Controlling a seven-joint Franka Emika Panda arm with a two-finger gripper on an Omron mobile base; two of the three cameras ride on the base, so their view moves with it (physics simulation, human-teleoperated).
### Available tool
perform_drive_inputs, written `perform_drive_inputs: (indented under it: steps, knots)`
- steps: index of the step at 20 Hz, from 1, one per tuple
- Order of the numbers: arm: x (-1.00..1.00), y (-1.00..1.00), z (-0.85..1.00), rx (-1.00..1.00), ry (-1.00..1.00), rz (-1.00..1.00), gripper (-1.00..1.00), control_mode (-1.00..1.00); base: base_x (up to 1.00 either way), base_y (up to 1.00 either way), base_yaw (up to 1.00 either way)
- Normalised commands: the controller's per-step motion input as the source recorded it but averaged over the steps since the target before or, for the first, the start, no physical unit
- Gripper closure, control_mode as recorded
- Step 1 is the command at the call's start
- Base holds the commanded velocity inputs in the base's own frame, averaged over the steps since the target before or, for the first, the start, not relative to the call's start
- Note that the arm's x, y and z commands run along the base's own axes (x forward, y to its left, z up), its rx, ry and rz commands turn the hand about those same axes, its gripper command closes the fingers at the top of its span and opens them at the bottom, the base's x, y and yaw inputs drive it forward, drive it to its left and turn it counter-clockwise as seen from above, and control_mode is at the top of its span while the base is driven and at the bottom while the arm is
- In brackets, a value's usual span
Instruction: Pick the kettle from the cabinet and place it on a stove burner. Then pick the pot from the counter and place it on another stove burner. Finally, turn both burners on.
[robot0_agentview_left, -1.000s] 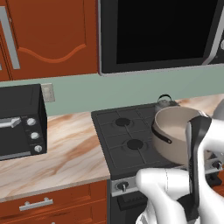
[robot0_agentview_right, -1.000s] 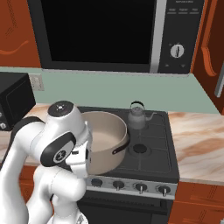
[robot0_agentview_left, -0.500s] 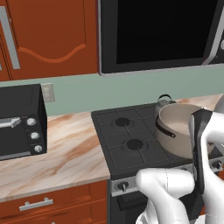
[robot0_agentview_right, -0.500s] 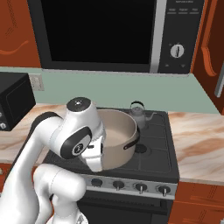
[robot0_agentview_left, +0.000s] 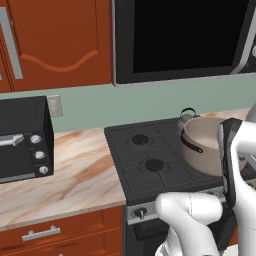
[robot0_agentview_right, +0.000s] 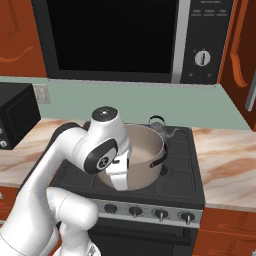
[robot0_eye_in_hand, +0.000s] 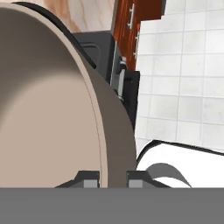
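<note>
Now over the cooktop, pot in front of the kettle, apparently not yet set down; end effector clamped on its rim.

kettle half hidden behind pot, pot cut by frame edge

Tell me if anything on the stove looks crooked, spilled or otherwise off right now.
Nothing spilled or damaged. The pot looks slightly tilted over the cooktop, because the gripper has its fingers clamped on the pot's wall. The kettle stands upright on the back burner behind it.
</note>
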Motion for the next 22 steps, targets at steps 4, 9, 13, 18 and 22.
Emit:
perform_drive_inputs:
  steps: [4, 9, 13, 18, 22]
  knots:
    - [0.26, -0.24, -0.12, 0.00, 0.00, 0.00, 1.00, -1.00, 0.00, 0.00, 0.00]
    - [0.27, -0.24, -0.17, 0.00, 0.00, 0.00, 1.00, -1.00, 0.00, 0.00, 0.00]
    - [0.28, -0.22, -0.21, 0.00, 0.00, 0.00, 1.00, -1.00, 0.00, 0.00, 0.00]
    - [0.25, -0.22, -0.25, 0.00, 0.00, 0.00, 1.00, -1.00, 0.00, 0.00, 0.00]
    - [0.23, -0.25, -0.26, 0.00, 0.00, 0.00, 1.00, -1.00, 0.00, 0.00, 0.00]
